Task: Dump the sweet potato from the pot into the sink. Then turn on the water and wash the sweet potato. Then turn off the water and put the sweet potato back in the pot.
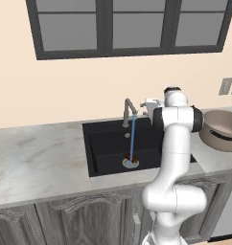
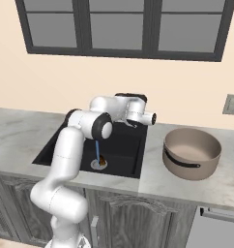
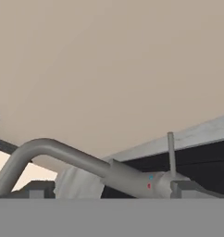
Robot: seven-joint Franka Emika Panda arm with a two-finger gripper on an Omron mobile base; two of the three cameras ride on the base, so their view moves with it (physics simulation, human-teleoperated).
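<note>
Hand view crops the wide-spread jaws astride the faucet; sweet potato is half-hidden by water.

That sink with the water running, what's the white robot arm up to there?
It's washing a sweet potato, which lies by the drain in the black sink under a blue stream of water from the faucet. The arm's gripper is open and sits right beside the faucet's spout, holding nothing. The empty pot waits on the counter to the right of the sink.
</note>
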